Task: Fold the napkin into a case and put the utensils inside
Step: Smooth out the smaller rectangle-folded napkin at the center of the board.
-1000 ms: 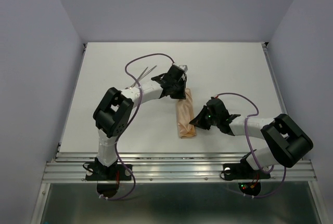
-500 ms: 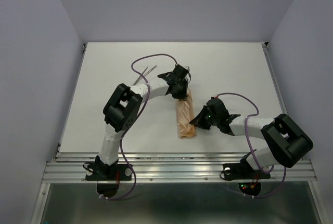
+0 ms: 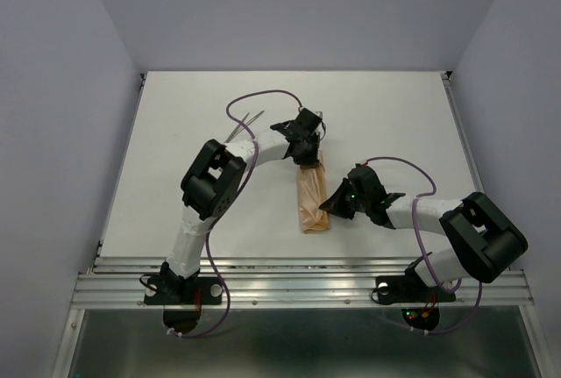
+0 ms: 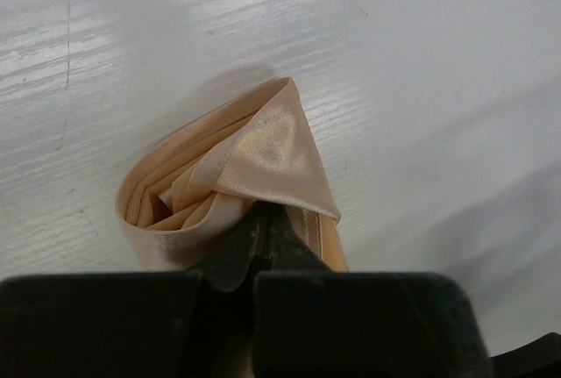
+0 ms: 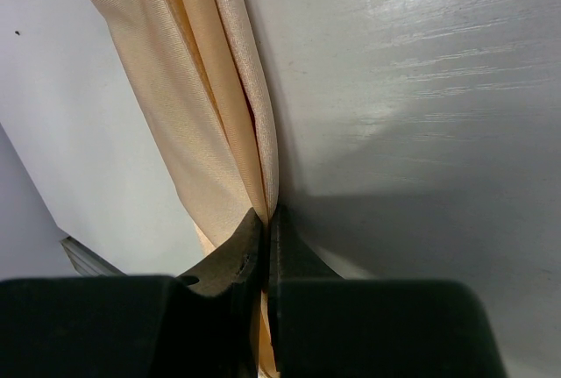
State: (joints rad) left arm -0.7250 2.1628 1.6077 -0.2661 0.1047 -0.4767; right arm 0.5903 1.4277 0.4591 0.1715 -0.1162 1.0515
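Swings the left elbow in toward the middle and brings the left gripper (image 3: 306,155) down since a second ago, right onto the far end of the case (image 3: 313,196). Keeps the right gripper (image 3: 330,206) in the same spot, at the near right side of the case.

Holds the left gripper pressed together, pinching the pointy flap at the far end. Shows, from the left wrist, an open mouth of folded layers just beside that pinch. Holds the right gripper pressed together too, pinching the long edge of the cloth.

Leaves the case lying long and thin in the middle of the surface (image 3: 394,115), with a gripper at each end. Leaves the utensils (image 3: 248,121) out on the surface, off to the far left, apart from the case and partly hidden behind the left arm. Nothing inside the case yet.

Looks like folding almost done, and now a hold on both ends to tidy the flap or open the mouth. Means no free gripper for the utensils right now. Needs to let go with one gripper first, then fetch the utensils and slide them in. Could pull too hard here and undo the folds.
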